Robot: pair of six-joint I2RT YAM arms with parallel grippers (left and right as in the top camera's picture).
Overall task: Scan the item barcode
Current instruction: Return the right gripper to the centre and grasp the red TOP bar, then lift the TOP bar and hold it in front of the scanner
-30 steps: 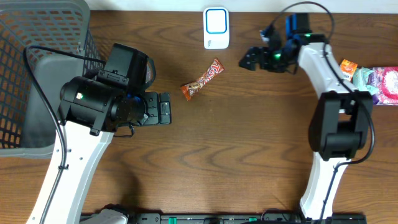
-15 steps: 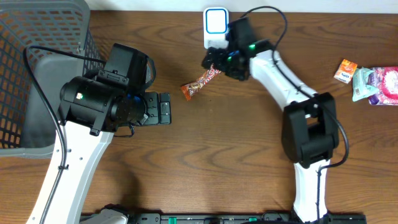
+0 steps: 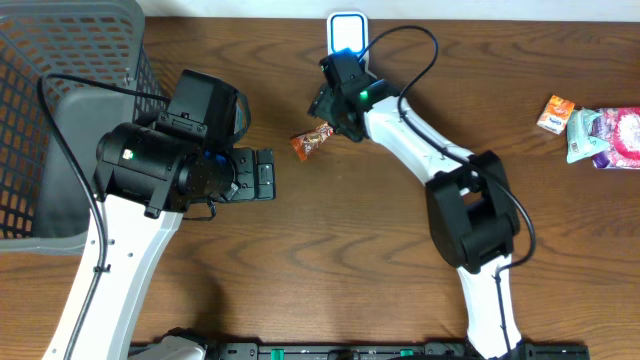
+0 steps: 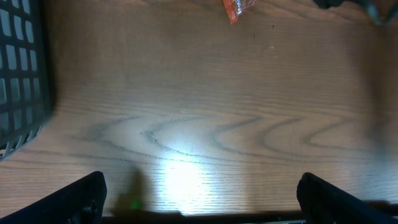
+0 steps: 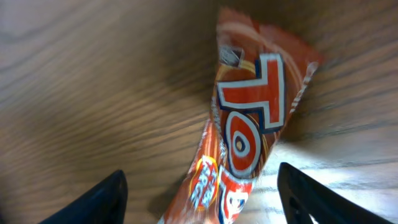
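Note:
An orange-red candy bar [image 3: 311,141] lies at an angle on the wooden table, just below a white, blue-framed scanner [image 3: 345,27] at the back edge. My right gripper [image 3: 330,118] hangs over the bar's upper right end. In the right wrist view the bar [image 5: 245,134] runs between the two dark fingers [image 5: 102,199], with a gap on each side, so the right gripper [image 5: 208,208] is open around it. My left gripper [image 3: 262,175] is open over bare wood to the left of the bar. The left wrist view shows the left gripper [image 4: 202,205] empty, with the bar [image 4: 239,7] far ahead.
A grey mesh basket [image 3: 60,120] fills the back left corner, and its wall [image 4: 18,74] shows at the left of the left wrist view. Several snack packets [image 3: 600,132] and a small orange packet [image 3: 556,112] lie at the far right.
My right arm swung from the back right across to the left, down over the candy bar, and its jaws narrowed somewhat. The left arm and the bar stayed put.

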